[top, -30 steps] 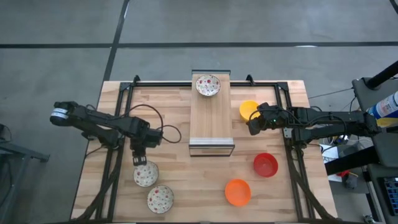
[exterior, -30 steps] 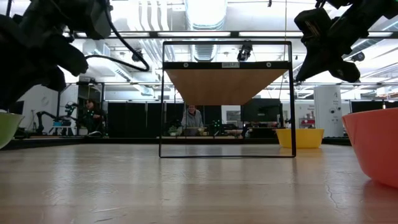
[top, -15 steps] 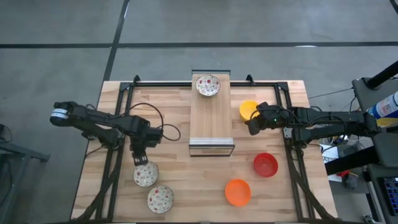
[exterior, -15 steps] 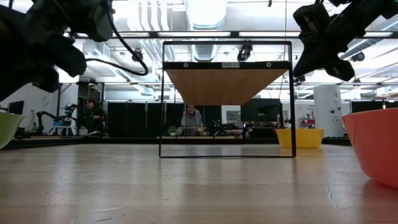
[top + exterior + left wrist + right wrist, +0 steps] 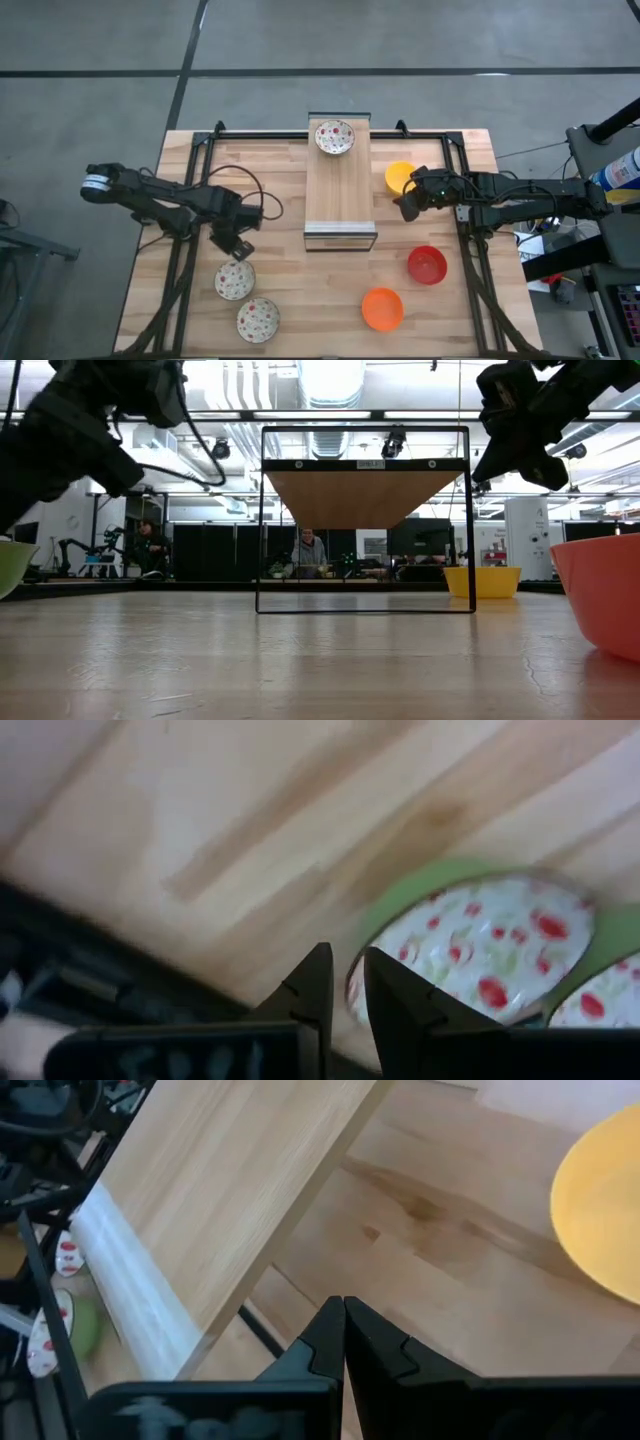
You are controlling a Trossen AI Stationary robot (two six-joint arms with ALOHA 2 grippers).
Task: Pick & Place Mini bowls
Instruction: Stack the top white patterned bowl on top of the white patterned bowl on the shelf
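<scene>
Overhead, left end effector (image 5: 241,250) above speckled bowl (image 5: 234,281)

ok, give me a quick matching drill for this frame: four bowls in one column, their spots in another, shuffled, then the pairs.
Things:
1. yellow bowl
2. orange bowl
3. red bowl
4. speckled bowl on the wooden board

Places:
A. far end of the raised board
B. table's near edge, right half
C. beside the right pincer
D. between the yellow and orange bowls

Pairs: 1-C, 2-B, 3-D, 4-A

6 mini bowls (image 5: 235,281) upright: 1 speckled on board, 5 on table.
</scene>
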